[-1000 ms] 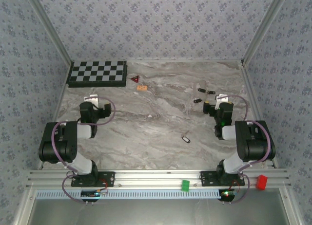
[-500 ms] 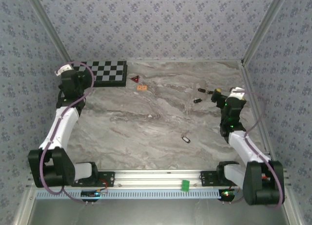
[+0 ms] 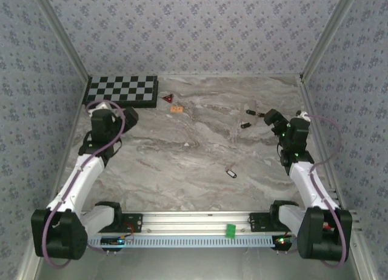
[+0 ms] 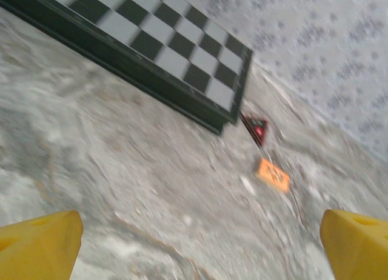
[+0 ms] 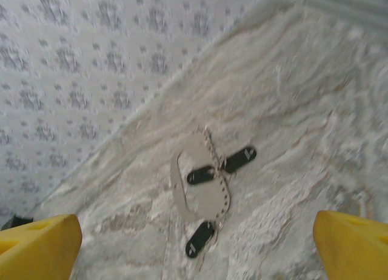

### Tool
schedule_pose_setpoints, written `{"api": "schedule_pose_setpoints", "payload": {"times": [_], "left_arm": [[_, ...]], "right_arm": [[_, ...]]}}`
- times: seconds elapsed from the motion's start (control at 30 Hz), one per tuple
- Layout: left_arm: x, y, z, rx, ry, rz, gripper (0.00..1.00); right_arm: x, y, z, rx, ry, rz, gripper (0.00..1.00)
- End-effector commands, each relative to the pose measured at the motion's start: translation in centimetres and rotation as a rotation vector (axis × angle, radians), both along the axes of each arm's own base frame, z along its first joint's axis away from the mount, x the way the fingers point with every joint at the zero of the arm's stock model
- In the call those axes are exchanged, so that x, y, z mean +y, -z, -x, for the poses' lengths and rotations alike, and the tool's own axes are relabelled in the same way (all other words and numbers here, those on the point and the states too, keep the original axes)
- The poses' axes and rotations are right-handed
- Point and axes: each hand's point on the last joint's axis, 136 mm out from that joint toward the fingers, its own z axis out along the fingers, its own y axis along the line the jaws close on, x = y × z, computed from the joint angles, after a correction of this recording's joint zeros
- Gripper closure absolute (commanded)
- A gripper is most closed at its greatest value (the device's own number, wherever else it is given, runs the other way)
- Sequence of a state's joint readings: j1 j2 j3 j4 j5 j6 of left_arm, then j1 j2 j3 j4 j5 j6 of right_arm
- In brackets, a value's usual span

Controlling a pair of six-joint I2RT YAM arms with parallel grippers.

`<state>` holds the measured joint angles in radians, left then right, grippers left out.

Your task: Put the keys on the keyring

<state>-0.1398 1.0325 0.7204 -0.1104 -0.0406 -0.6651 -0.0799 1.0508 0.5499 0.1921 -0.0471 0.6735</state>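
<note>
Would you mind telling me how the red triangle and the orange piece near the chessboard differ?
The red triangle is three-cornered with a dark edge; the orange piece is a flat rectangle. The red triangle is dark red, the orange piece bright orange. The red triangle lies right by the corner of the chessboard; the orange piece lies farther from it. Both are small and rest on the marble table.
</note>
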Motion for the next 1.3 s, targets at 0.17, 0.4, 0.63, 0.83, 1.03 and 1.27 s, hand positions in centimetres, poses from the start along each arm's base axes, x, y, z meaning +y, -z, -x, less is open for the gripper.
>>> {"api": "schedule_pose_setpoints", "payload": {"times": [0.17, 0.4, 0.63, 0.83, 1.03, 1.27], "left_arm": [[-6.3, 3.0, 2.3, -0.026, 0.212, -0.094, 0.00], [-9.1, 4.3, 4.2, -0.010, 0.324, -0.149, 0.00], [-9.4, 3.9, 6.3, -0.024, 0.359, -0.151, 0.00], [-8.7, 2.9, 7.1, -0.061, 0.350, -0.164, 0.00], [-8.4, 2.4, 7.3, -0.073, 0.345, -0.173, 0.00], [-8.3, 2.7, 7.3, -0.065, 0.344, -0.176, 0.00]], "right_arm": [[5.8, 4.0, -4.7, 0.242, -0.264, 0.088, 0.09], [10.0, 8.2, -10.9, 0.385, -0.379, 0.074, 0.83], [10.4, 12.4, -15.0, 0.529, -0.362, 0.067, 0.68], [10.4, 14.8, -15.9, 0.591, -0.359, 0.067, 0.68], [9.8, 16.3, -15.2, 0.632, -0.332, 0.074, 0.65], [12.7, 17.2, -13.1, 0.659, -0.397, 0.057, 0.65]]}}
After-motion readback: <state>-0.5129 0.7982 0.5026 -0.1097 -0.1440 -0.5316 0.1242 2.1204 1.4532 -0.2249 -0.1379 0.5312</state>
